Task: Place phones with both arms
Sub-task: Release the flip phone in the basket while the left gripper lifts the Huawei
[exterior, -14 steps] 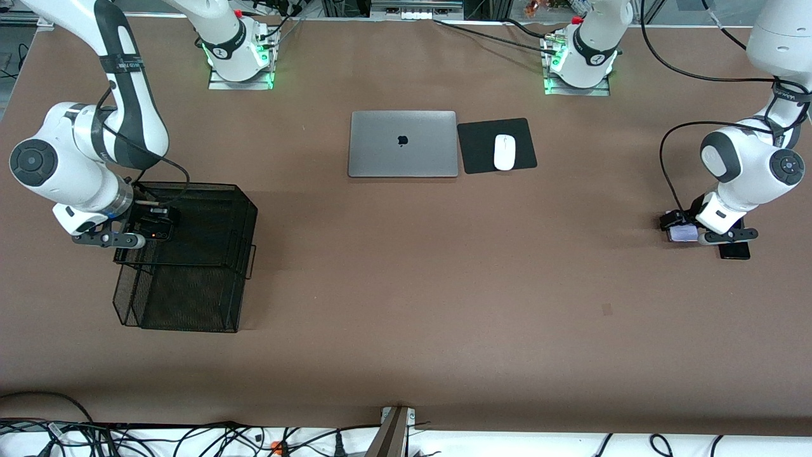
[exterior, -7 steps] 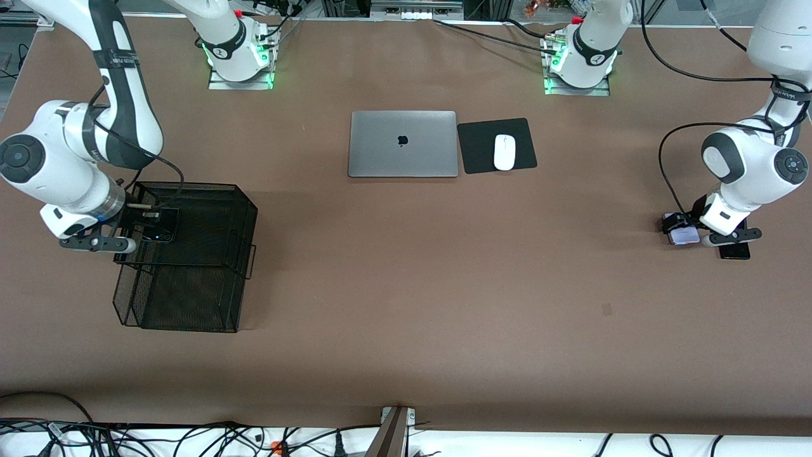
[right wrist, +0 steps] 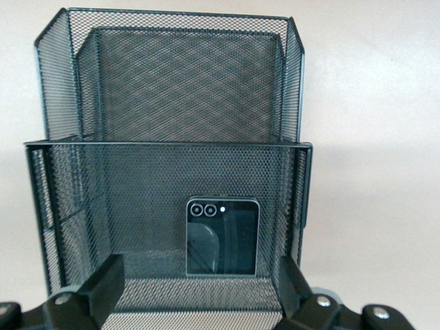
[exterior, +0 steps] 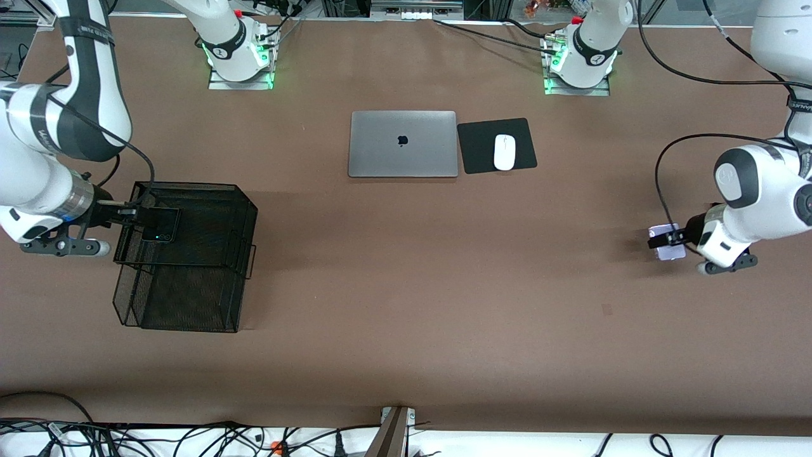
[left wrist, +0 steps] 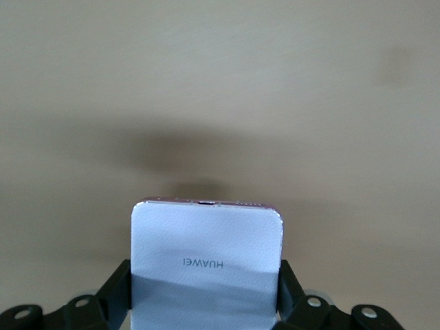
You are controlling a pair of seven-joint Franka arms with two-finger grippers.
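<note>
Phones are split between the two ends of the table. The pale lavender phone [left wrist: 206, 261] is pinched flat between the jaws of the left gripper [exterior: 666, 241], lifted over bare table at the left arm's end. The small black phone [right wrist: 222, 236], lenses up, lies in the upper tier of the black mesh tray [exterior: 209, 197] at the right arm's end, and the right gripper [exterior: 130, 211] sits at the tray's edge with its jaws spread wide, holding nothing. The long slim phone cannot be made out; the left arm's wrist covers the spot where it might lie.

A silver laptop [exterior: 403, 144] and a white mouse [exterior: 504, 152] on its black pad [exterior: 476, 149] sit between the two arm bases, well apart from both grippers.

Risks, as I judge them: the lavender phone is held about its middle, with part of its body sticking out, so a quick swing toward the tray could twist it loose. The carry crosses the whole table, and the right arm at the tray could block the drop. The tray's thin wire rim could also catch a phone's leading edge.
</note>
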